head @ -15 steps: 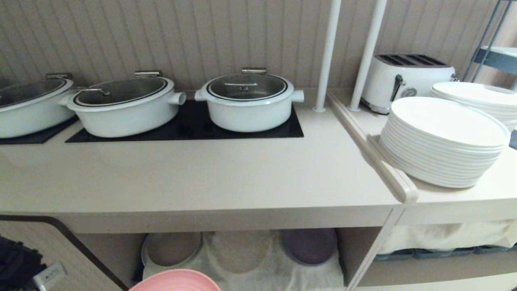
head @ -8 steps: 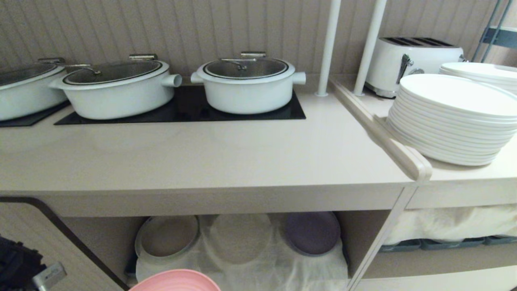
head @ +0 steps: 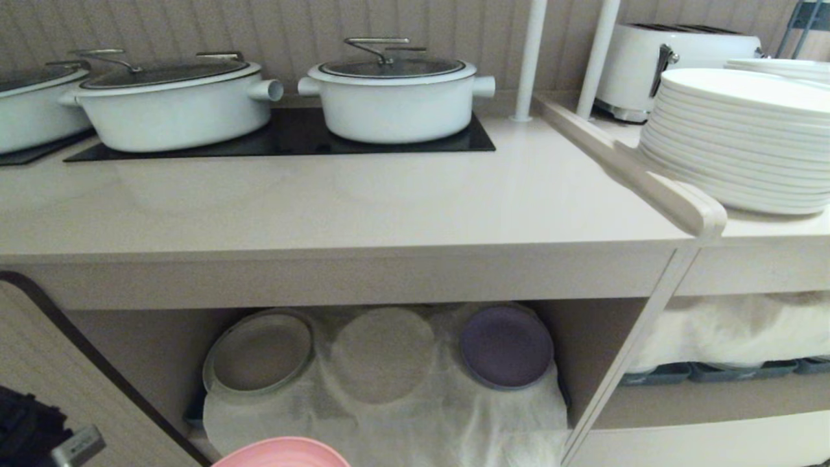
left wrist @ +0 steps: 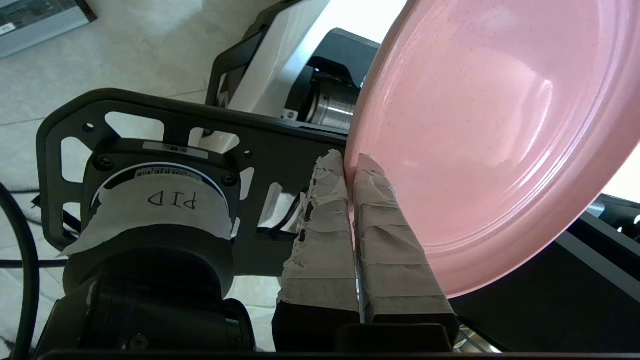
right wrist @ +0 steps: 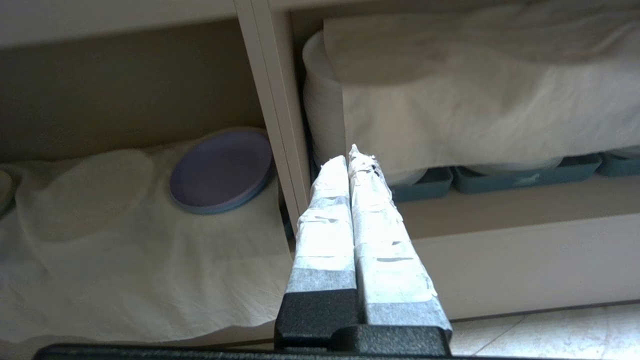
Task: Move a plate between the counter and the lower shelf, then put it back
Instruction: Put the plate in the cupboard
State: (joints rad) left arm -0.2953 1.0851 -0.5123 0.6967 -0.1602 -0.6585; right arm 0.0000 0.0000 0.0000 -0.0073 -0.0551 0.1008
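The pink plate (left wrist: 480,125) hangs by its rim in my left gripper (left wrist: 350,162), whose taped fingers are shut on it. In the head view only the plate's far edge (head: 282,453) shows at the bottom, in front of and below the counter (head: 363,207). The lower shelf (head: 389,421), lined with wrinkled white cloth, opens under the counter, just beyond the plate. My right gripper (right wrist: 354,154) is shut on nothing and points at the upright between the two shelves.
On the lower shelf lie a purple plate (head: 506,347), a cloth-covered plate (head: 382,353) and a greyish plate (head: 259,353). White pots (head: 395,94) stand on black panels at the counter's back. Stacked white plates (head: 746,136) and a toaster (head: 674,58) occupy the adjoining top.
The whole head view has shifted: the camera has sunk, so the counter looks flatter and more of the lower shelf shows. The pink plate stays at the bottom edge.
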